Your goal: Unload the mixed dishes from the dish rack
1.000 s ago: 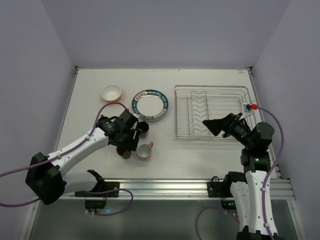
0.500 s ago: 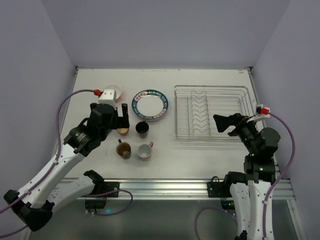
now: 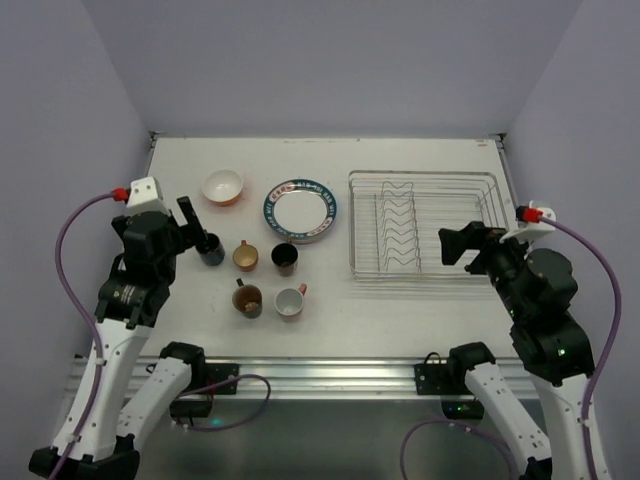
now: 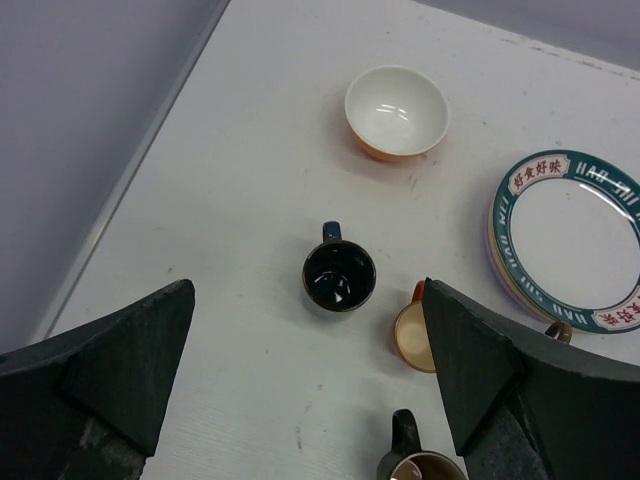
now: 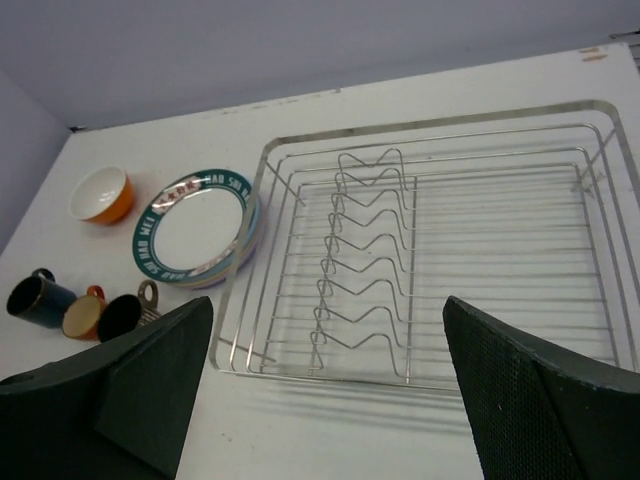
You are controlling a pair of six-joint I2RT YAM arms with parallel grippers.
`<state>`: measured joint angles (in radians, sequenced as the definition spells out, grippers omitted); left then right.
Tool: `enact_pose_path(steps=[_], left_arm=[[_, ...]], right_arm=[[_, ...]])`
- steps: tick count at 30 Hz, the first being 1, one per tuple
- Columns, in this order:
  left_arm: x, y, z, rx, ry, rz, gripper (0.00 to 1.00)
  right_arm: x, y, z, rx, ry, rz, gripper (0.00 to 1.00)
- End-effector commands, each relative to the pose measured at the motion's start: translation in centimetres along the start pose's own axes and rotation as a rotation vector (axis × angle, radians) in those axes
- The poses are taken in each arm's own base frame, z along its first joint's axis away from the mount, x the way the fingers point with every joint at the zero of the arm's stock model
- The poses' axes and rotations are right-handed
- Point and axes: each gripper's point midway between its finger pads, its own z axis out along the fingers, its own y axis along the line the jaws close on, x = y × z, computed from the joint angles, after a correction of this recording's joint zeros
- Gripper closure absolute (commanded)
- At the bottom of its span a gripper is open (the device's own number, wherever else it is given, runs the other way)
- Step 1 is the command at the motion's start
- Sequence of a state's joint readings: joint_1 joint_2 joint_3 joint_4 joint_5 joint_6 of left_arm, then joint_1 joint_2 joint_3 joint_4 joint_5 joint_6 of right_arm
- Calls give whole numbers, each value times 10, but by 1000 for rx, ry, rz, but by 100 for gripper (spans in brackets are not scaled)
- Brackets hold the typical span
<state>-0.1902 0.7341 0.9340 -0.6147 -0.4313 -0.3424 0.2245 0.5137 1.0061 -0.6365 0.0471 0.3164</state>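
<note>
**Above the table, top view.** The dish rack (image 3: 424,174) stands far right with nothing between its zigzag dividers. All the mixed dishes lie on the table (image 3: 420,310) to its left. The orange bowl (image 3: 223,186) is at the back and the stack of plates (image 3: 300,211) is just beside the rack. The five mugs sit in two rows: dark blue mug (image 3: 211,250), orange mug (image 3: 245,256) and black mug (image 3: 285,259), then the brown mug (image 3: 248,298) and white mug (image 3: 290,301) nearer me. Half a second ago my left claw (image 3: 193,228) was low over the mug rows. It has since swung out to the left and risen, leaving the dark blue mug standing alone. My right claw (image 3: 457,247) has drawn back from the rack's near right corner.

**Left wrist view.** My fingers are spread wide and hold nothing. The dark blue mug stands upright on the table well below them, apart from both, with the orange mug just to its right.

**Right wrist view.** This claw is also wide and empty. The whole rack shows between the fingers, bare wire throughout, and the plates touch or nearly touch its left wall.

**Reading.** The last mug looks released and both arms are backing off. I judge the unloading finished, with only the retreat to rest remaining.
</note>
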Motion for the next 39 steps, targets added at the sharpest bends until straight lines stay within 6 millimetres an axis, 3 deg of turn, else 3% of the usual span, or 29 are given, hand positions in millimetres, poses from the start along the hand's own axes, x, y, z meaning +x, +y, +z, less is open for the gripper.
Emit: enact_pose_path(steps=[1,6,9,14,19,25,39], left_arm=[[-18,20,-34,-13,-99,13,0],[-35,30,-84,76,-219,22,0],[-35,36,-102,96,-233,19,0],[-33,31,-117,170,-254,22,0],[-36,28,-133,232,-282,36,0],[-37,28,-140,250,-287,42,0],[-36,24,-138,262,-272,51,0]], right_arm=[[-11,-21,-34,109,-48,-37,1],[-4,-21,-49,95,-25,-44,1],[-4,-26,-60,109,-26,-72,1],[-3,-41,-74,173,-48,-104,1],[-1,-41,-86,148,-88,-134,1],[-9,-38,-98,127,-131,-131,1],[-7,-39,-90,138,-129,-110,1]])
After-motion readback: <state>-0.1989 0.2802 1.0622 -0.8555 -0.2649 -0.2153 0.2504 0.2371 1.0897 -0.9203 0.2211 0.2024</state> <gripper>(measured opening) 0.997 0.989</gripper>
